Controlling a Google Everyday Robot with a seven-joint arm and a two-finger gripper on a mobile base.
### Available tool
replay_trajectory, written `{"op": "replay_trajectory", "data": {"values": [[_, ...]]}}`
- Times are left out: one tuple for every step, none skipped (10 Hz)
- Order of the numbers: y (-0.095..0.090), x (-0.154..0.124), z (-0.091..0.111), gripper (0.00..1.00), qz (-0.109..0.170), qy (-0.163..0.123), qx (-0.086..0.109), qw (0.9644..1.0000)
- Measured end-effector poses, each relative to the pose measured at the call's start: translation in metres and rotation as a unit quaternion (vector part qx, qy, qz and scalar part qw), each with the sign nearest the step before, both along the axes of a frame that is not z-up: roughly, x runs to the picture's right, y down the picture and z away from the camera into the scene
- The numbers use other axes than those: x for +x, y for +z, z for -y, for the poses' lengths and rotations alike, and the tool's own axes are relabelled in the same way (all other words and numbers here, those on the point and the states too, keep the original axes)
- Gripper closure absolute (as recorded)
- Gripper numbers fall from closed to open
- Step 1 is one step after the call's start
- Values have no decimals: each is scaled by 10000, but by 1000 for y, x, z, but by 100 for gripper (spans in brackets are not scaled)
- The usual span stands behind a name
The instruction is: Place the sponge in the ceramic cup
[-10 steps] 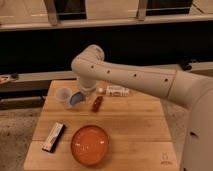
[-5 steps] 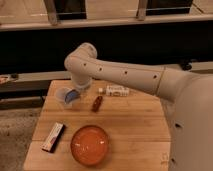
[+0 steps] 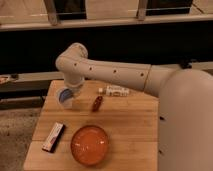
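The ceramic cup [image 3: 65, 102], a small pale tumbler, stands near the back left of the wooden table [image 3: 130, 127]. The blue-grey sponge [image 3: 64, 94] shows at the cup's mouth, right under the end of my arm. My gripper [image 3: 70, 90] hangs down from the bent arm just above the cup. It is largely hidden by the wrist and is shut on the sponge. I cannot tell whether the sponge touches the cup's rim.
A wide orange bowl [image 3: 90, 145] sits at the table's front. A mostly white flat box [image 3: 53, 136] lies at the front left. A reddish-brown packet [image 3: 97, 103] and a white packet [image 3: 116, 91] lie right of the cup. A dark counter runs behind the table.
My arm has swung left, carrying the sponge from beside the cup to above the cup's mouth. Nothing else on the table has moved.
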State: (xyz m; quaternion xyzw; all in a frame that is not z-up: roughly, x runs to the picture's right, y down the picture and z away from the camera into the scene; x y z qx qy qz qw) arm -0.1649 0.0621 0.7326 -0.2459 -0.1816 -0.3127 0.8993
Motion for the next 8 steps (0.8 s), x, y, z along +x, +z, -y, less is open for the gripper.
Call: {"op": "replay_trajectory", "data": {"values": [[1, -4, -1, 97, 16, -29, 16, 10000], [2, -7, -1, 97, 22, -54, 28, 10000], [6, -10, 1, 97, 11, -83, 70, 9999], [8, -16, 2, 97, 38, -111, 65, 9999], [10, -16, 3, 97, 46, -124, 67, 9999], [14, -14, 6, 97, 30, -155, 101, 9998], [15, -15, 6, 97, 38, -166, 100, 9998], [17, -15, 7, 97, 34, -165, 104, 9998]]}}
